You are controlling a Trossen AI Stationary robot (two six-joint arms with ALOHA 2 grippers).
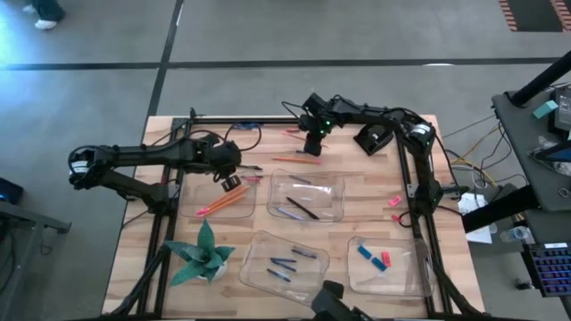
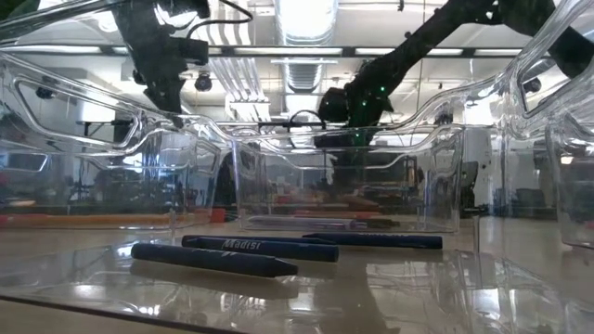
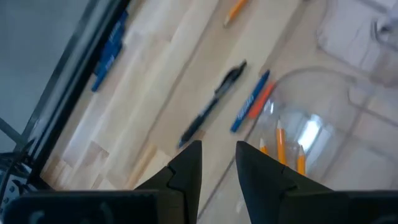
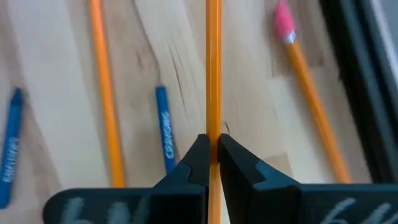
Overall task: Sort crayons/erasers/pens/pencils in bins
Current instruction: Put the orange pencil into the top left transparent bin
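Note:
My right gripper (image 1: 314, 143) is at the table's far side, shut on an orange pencil (image 4: 213, 68). Two more orange pencils (image 4: 104, 93) (image 4: 311, 99) and blue crayons (image 4: 163, 127) lie on the wood beside it. My left gripper (image 1: 234, 183) hangs open and empty over the far right corner of the left bin (image 1: 223, 203), which holds orange pencils (image 3: 289, 146). A black pen (image 3: 211, 106) and a blue crayon (image 3: 252, 99) lie on the table past its fingers. The far middle bin (image 1: 306, 198) holds pens, the near middle bin (image 1: 287, 259) blue crayons (image 2: 232, 250), and the right bin (image 1: 384, 263) erasers. My right gripper pinches the orange pencil's shaft (image 4: 213, 124) between its two fingers, coming from above and pointing down. The pencil runs on straight ahead of the fingers in the wrist view. I cannot tell whether it is lifted off the wood.
Pink erasers (image 1: 394, 202) lie on the table right of the far middle bin. A green potted plant (image 1: 203, 254) stands at the near left. A black frame (image 1: 419, 178) runs along the table's edges. More pencils (image 1: 299, 160) lie on the far side.

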